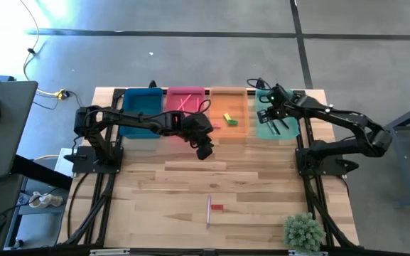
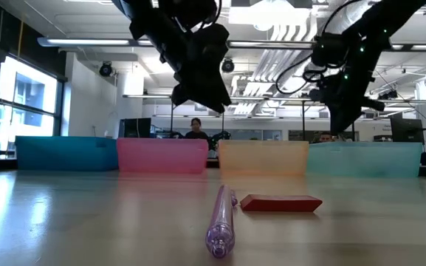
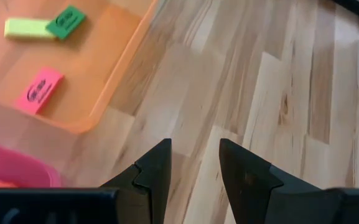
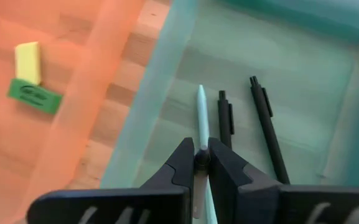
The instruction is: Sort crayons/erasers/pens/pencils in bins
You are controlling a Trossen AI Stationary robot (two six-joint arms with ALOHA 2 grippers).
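Note:
My left gripper [image 1: 205,150] [image 3: 195,150] is open and hovers above bare wood just near of the orange bin [image 1: 230,131]. That bin holds a yellow eraser [image 3: 28,27], a green eraser [image 3: 66,21] and a pink-red one [image 3: 38,91]. My right gripper [image 1: 268,118] [image 4: 200,149] is over the mint-green bin [image 4: 291,74], shut on a pale pen. Two black pens [image 4: 247,121] lie flat on that bin's floor. A purple pen [image 1: 208,211] [image 2: 221,220] and a red eraser [image 1: 217,208] [image 2: 281,202] lie side by side on the table's near half. My right gripper pinches the pale pen between its two fingertips. The pen's shaft [image 4: 201,124] sticks out forward past them, roughly in line with the fingers. It comes from above into the mint-green bin, beside the black pens. Whether the pen's far tip [image 4: 200,92] touches the bin floor I cannot tell.
Four bins stand in a row along the far edge: teal-blue [image 1: 141,117], pink-red [image 1: 185,96] with pink pencils inside, then orange and mint-green. A small green plant [image 1: 304,231] sits at the near right corner. Bare wood lies between the bins and the purple pen.

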